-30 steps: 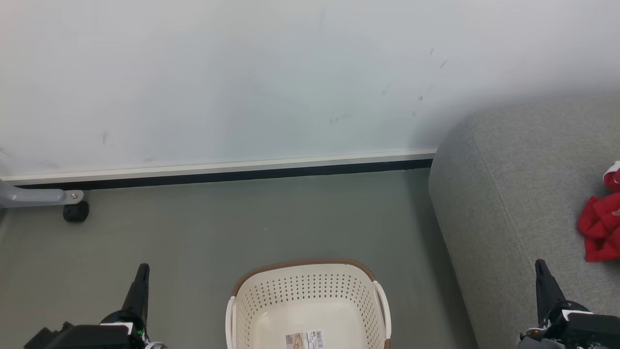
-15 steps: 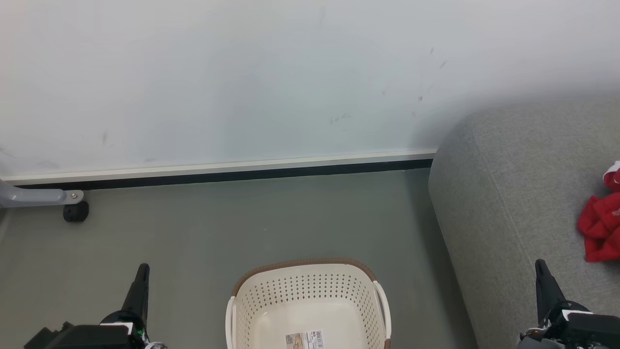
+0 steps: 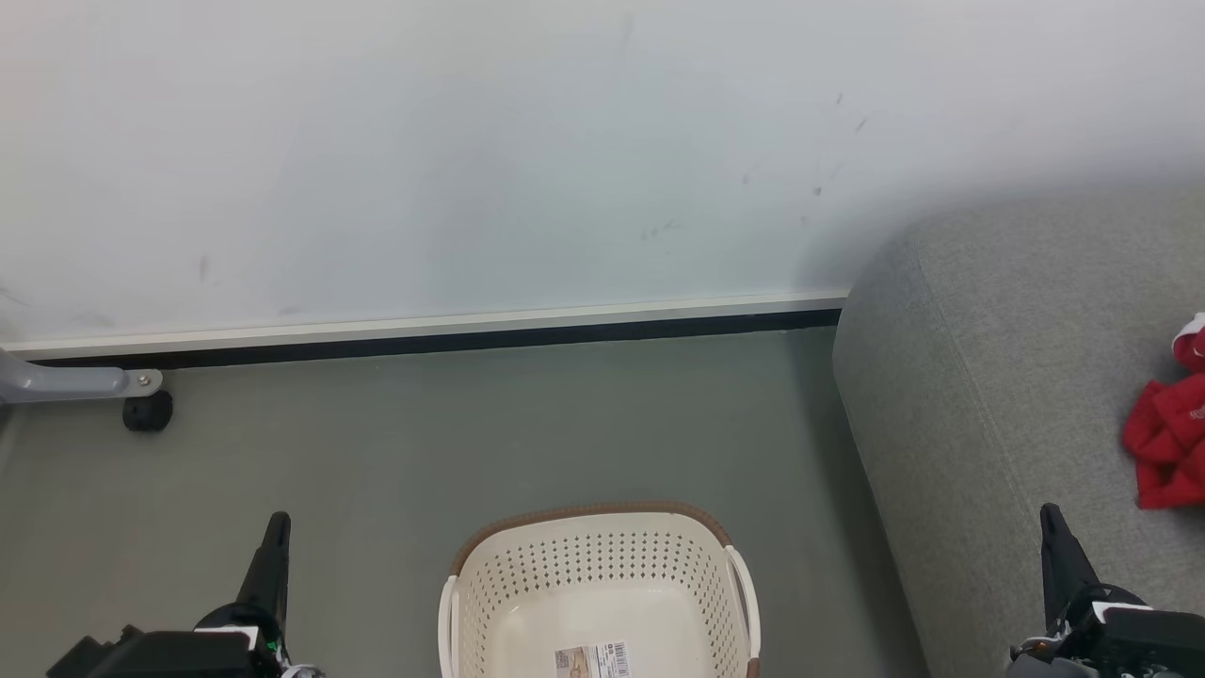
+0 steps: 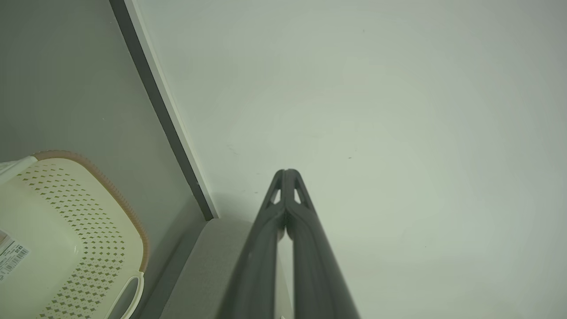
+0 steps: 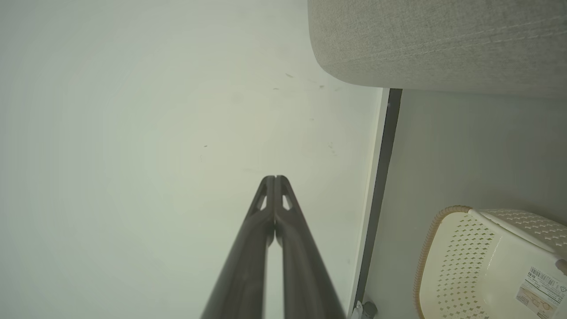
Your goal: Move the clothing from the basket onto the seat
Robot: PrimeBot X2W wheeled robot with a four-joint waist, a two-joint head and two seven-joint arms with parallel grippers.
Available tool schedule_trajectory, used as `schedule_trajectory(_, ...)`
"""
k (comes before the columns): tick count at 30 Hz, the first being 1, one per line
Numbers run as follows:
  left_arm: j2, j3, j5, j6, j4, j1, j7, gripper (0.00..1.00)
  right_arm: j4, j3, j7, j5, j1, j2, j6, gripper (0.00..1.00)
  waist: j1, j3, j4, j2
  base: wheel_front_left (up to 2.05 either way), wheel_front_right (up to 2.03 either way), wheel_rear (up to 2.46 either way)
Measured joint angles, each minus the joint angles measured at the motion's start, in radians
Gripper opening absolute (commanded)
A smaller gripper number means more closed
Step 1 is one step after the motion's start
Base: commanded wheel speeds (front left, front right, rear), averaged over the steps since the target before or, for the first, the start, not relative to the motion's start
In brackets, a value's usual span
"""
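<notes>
The cream basket (image 3: 593, 556) with a brown rim stands on the floor at bottom centre, holding nothing but a label sticker (image 3: 591, 661) on its floor. Red clothing (image 3: 1167, 443) lies bunched on the grey seat (image 3: 988, 377) at the right edge. My left gripper (image 3: 277, 520) is shut at the lower left, apart from the basket. My right gripper (image 3: 1048, 513) is shut at the lower right, over the seat's front part. The left wrist view shows the shut fingers (image 4: 287, 173) and the basket (image 4: 66, 239). The right wrist view shows its shut fingers (image 5: 274, 178), the basket (image 5: 483, 261) and the seat (image 5: 434, 40).
A pale wall (image 3: 471, 141) with a dark baseboard (image 3: 433, 341) runs behind the grey-green floor (image 3: 471, 433). A grey metal leg with a black caster (image 3: 147, 411) stands at the far left by the wall.
</notes>
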Motion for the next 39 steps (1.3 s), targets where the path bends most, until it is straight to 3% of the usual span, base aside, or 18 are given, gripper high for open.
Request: schedule_trajectory(39, 0.0, 0.0, 0.0, 0.0, 0.0, 0.0, 0.0, 0.0, 0.0, 0.0, 0.0, 0.0, 0.0, 0.0, 0.0, 0.0, 0.0, 0.0, 0.0, 0.0, 0.0, 0.0, 0.0)
